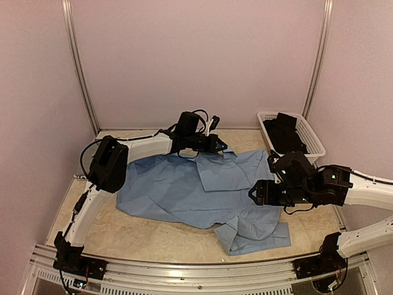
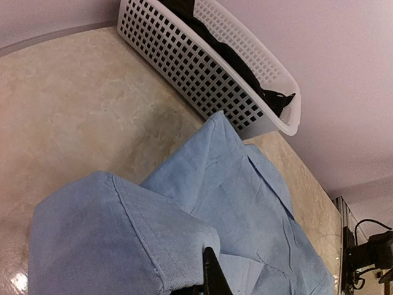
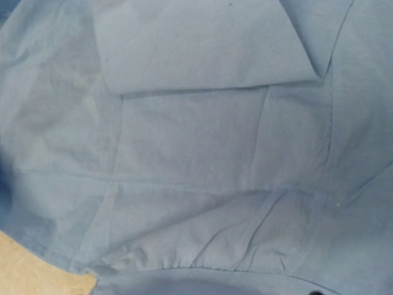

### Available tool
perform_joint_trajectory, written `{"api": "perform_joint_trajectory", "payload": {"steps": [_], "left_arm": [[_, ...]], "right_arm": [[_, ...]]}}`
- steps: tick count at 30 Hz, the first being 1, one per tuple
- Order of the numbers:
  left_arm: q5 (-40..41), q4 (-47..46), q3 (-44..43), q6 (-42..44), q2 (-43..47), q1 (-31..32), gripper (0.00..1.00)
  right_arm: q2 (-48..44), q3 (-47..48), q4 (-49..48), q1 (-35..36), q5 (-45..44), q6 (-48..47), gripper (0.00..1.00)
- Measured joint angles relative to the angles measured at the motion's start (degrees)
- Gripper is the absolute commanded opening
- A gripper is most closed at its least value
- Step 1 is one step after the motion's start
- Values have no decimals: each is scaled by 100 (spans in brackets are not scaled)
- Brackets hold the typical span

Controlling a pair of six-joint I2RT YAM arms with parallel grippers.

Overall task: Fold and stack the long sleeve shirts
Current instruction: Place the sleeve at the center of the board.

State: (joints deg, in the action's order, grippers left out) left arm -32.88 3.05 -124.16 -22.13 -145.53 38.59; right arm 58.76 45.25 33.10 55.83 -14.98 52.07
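A large light blue long sleeve shirt lies spread over the middle of the table, a sleeve trailing toward the front edge. My left gripper is at the shirt's far edge, shut on a fold of the blue cloth, which drapes over its dark fingertip. My right gripper hovers low over the shirt's right part with its jaws apart and nothing between them. The right wrist view is filled with creased blue shirt cloth; its own fingers do not show there.
A white mesh basket stands at the back right corner with dark clothing inside; it also shows in the left wrist view as the basket, close behind the shirt's collar end. Pale walls enclose the table on three sides.
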Motion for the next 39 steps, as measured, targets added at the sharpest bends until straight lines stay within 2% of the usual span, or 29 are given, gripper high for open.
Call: {"api": "perform_joint_trajectory", "payload": {"steps": [10, 19, 23, 27, 32, 39], "left_arm": [[-236, -356, 39, -356, -168, -210, 0], [-535, -713, 179, -643, 31, -450, 0], [-684, -872, 170, -876, 369, -538, 0], [-861, -927, -424, -1121, 717, -662, 0], [-1045, -1178, -1279, -1401, 1099, -813, 0], [-1292, -1596, -1394, -1606, 1484, -885, 0]], "right_arm": [[282, -219, -146, -304, 11, -129, 75], [1071, -337, -1071, -1416, 31, -844, 73], [1779, 22, -1475, -1698, 251, -1255, 73], [2398, 450, -1858, -1775, 507, -1539, 73], [2669, 551, -2138, -1797, 741, -1690, 73], [2684, 546, -2253, -1836, 887, -1729, 73]]}}
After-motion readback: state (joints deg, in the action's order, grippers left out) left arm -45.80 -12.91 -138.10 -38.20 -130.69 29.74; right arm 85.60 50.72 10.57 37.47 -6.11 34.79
